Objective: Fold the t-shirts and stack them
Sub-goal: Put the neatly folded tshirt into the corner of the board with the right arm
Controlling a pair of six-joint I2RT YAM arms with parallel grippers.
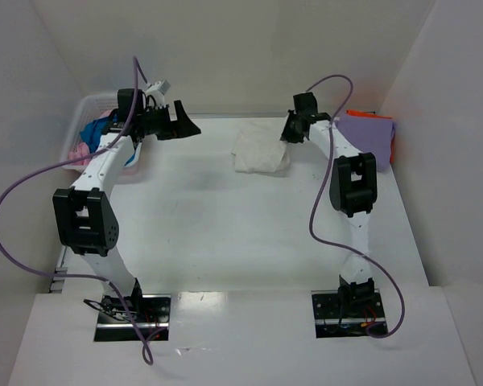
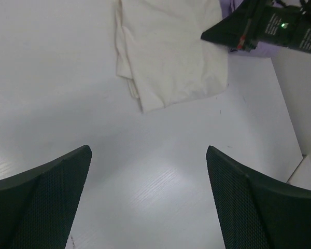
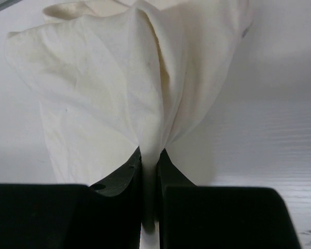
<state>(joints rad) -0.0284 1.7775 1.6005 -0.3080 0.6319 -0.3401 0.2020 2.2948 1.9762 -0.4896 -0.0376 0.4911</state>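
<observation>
Clamped on cream-white t-shirt [image 3: 109, 88] by right gripper [image 3: 149, 174] — left gripper [image 2: 147, 155] splayed near basket [image 1: 87, 103]; lavender t-shirt [image 1: 369, 137] perhaps covering orange t-shirt [image 1: 361, 113].

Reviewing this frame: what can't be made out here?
Top view: the left arm covers much of the basket; only scraps of blue cloth and pink cloth show, count unknown.
Top view: the orange shirt is a sliver under the lavender shirt; its fold is hidden.
Right wrist view: the right gripper hides how many layers of the cream shirt it pinches.

Left claw [image 2: 147, 150] wide open aloft, right claw [image 3: 150, 154] pinched tight, both arms outstretched forward
</observation>
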